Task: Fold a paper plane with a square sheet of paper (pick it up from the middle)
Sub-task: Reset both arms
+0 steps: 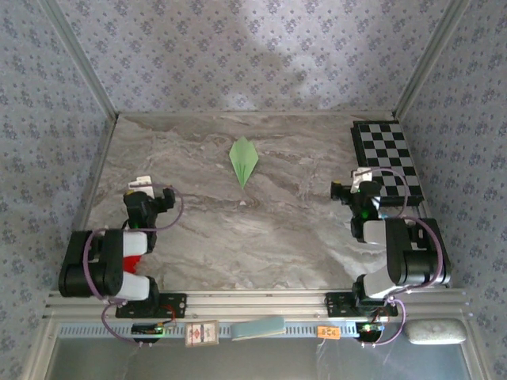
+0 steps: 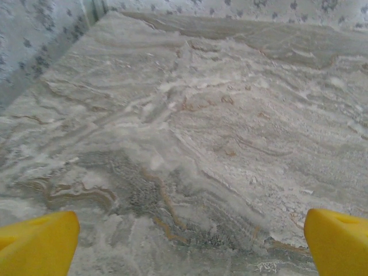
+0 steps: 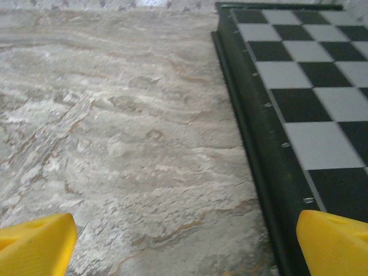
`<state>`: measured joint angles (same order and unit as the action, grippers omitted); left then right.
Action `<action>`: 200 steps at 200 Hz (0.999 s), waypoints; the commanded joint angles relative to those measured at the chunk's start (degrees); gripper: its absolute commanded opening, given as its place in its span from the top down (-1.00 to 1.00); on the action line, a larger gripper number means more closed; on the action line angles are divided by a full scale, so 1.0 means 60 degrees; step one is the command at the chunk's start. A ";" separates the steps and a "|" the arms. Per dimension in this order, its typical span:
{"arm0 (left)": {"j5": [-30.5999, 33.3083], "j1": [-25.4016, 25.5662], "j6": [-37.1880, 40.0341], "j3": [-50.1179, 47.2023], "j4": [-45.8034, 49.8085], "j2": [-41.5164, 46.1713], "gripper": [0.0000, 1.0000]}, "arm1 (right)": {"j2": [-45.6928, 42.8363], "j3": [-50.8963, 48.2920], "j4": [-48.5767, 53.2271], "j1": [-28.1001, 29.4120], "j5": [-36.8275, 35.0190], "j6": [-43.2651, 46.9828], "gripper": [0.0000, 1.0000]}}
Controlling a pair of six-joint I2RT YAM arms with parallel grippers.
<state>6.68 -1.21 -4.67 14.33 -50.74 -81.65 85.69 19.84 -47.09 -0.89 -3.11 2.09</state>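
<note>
The paper plane (image 1: 243,161), a narrow pale green dart with a centre crease, lies flat on the marble table near the middle of the far half, its point toward the arms. My left gripper (image 1: 149,187) is moving above the table at the near left, well away from the plane, and is open; its yellow fingertips (image 2: 37,244) stand wide apart over bare marble. On the near right, my right gripper (image 1: 358,184) is open too, one yellow fingertip (image 3: 333,241) over the chessboard's edge, nothing between the jaws.
A black-and-white chessboard (image 1: 386,157) lies along the table's right side, its dark raised rim (image 3: 253,132) next to my right gripper. Patterned walls close in the table on three sides. A light-blue card (image 1: 258,327) and small items sit on the front rail.
</note>
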 commanded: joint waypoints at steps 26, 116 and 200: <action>-0.0309 -0.0113 0.0129 0.0730 -0.0837 -0.0979 -1.00 | 0.0209 0.0095 -0.0513 -0.0167 0.0598 0.0065 -1.00; 0.0572 0.0209 0.0262 0.1410 0.0474 -0.1015 -1.00 | 0.0264 0.0471 0.0143 -0.0240 0.0605 -0.0050 -1.00; 0.0542 0.0213 0.0246 0.1509 0.0596 -0.1042 -1.00 | 0.0264 0.0473 0.0143 -0.0247 0.0607 -0.0050 -1.00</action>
<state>9.67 0.01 -3.88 21.74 -47.64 -87.48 86.80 21.58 -46.50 -1.91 -0.14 2.20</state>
